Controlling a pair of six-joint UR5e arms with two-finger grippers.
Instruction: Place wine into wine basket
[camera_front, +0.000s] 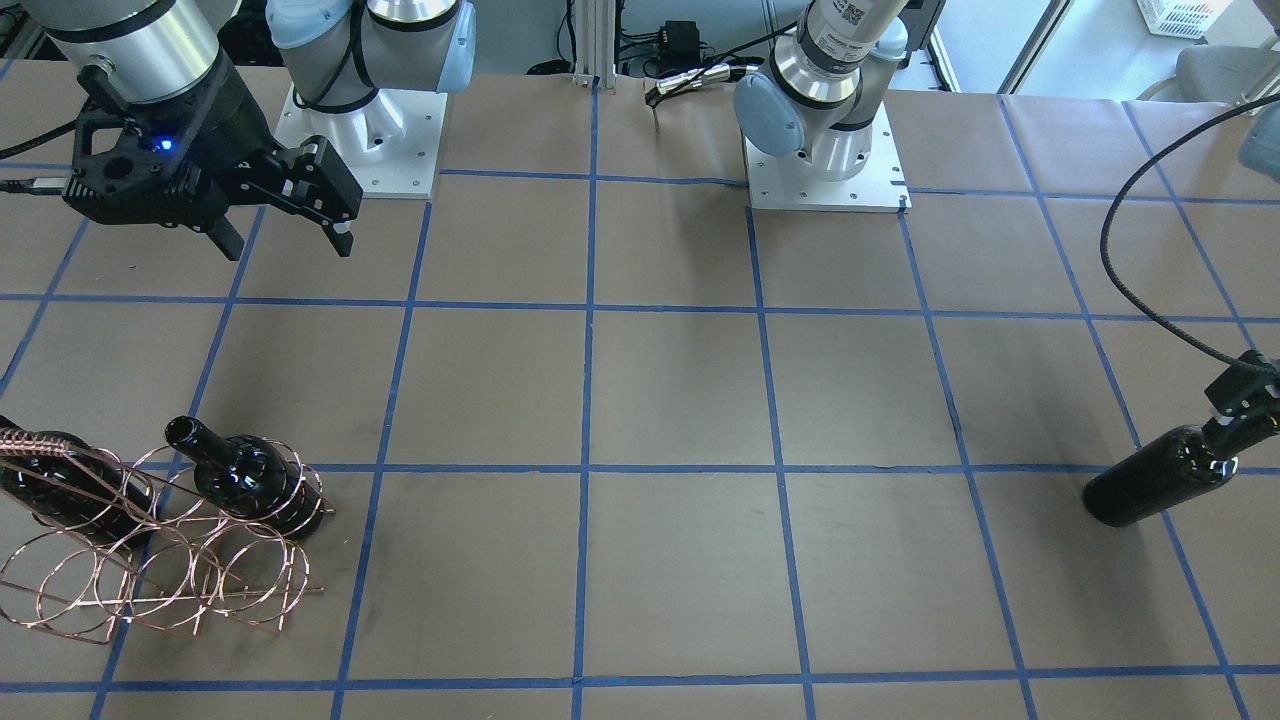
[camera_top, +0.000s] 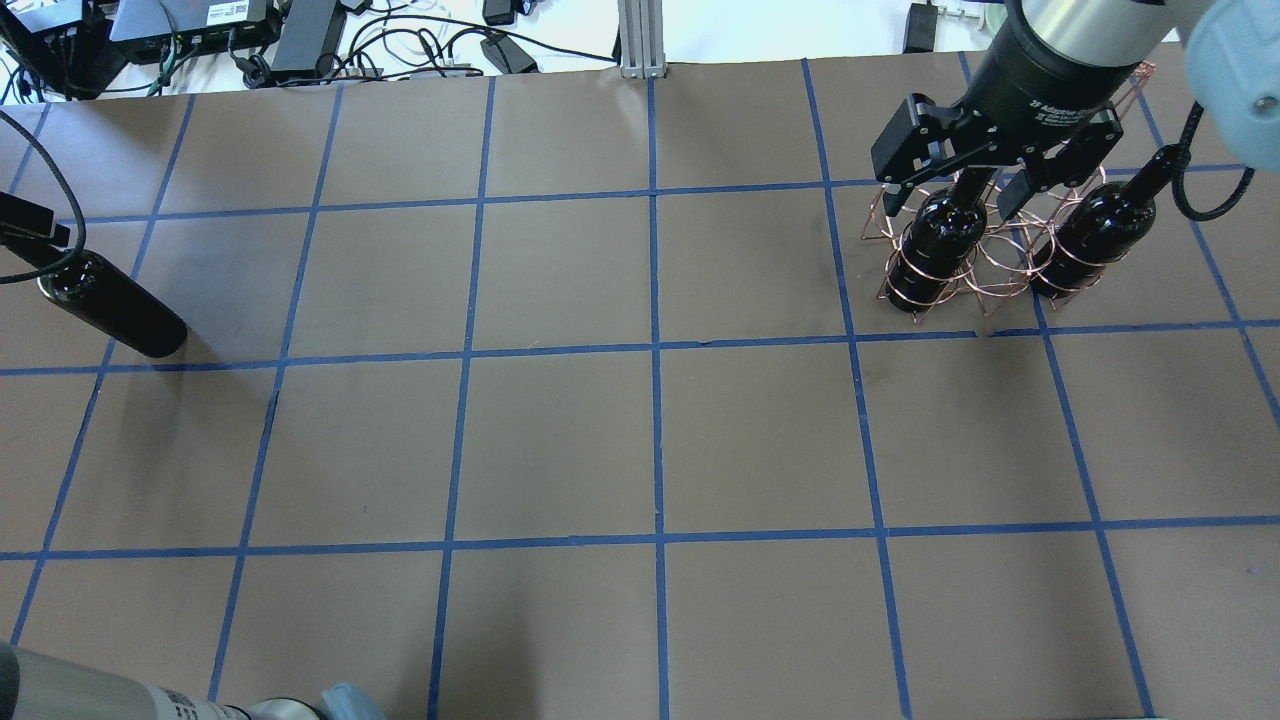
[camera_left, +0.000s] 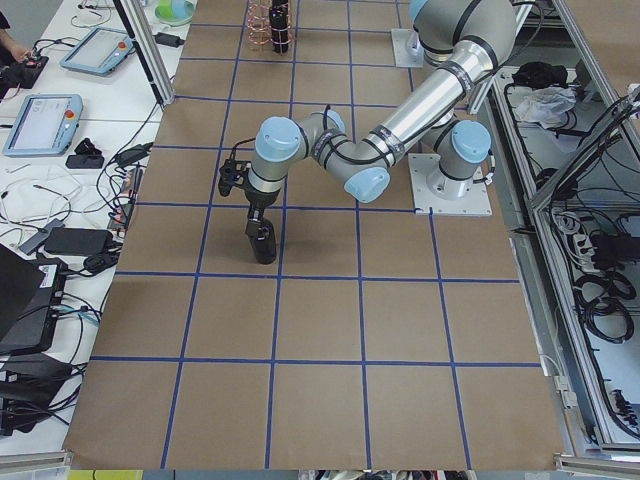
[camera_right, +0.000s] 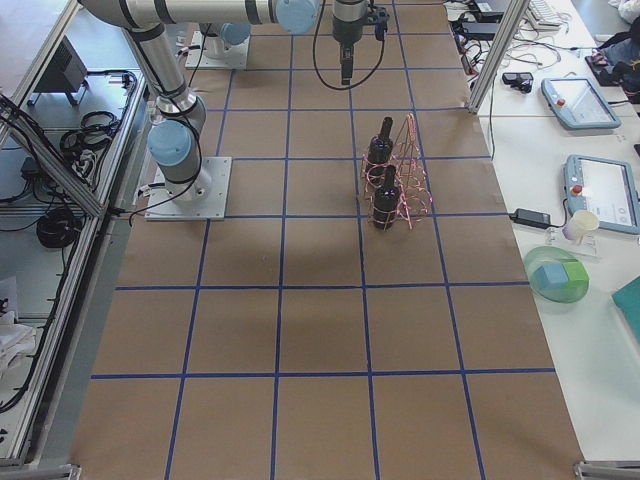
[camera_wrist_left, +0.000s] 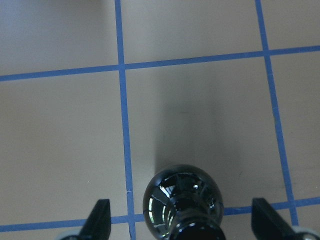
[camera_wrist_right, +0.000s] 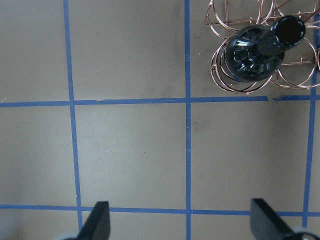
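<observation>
Scanning the overhead view from its left: the loose wine bottle (camera_top: 112, 308) stands upright toward the tabletop's (camera_top: 650, 440) left end, well apart from the wine basket (camera_front: 160, 560). Left gripper (camera_wrist_left: 181, 220) sits over it, fingers (camera_wrist_left: 97, 220) spread either side of the neck and not touching. Looks staged for a neck grasp, which would leave the body free to drop through a loop. On the right, by the tabletop's far edge, the basket holds two racked bottles (camera_top: 935, 245) upright in its loops. Right gripper (camera_front: 288, 240) hangs agape, holding nothing. Overhead makes it look right on top of the basket. Right wrist view shows bare tabletop below it, basket off to one side. Only the left wrist view shows the finger-to-neck gap.
</observation>
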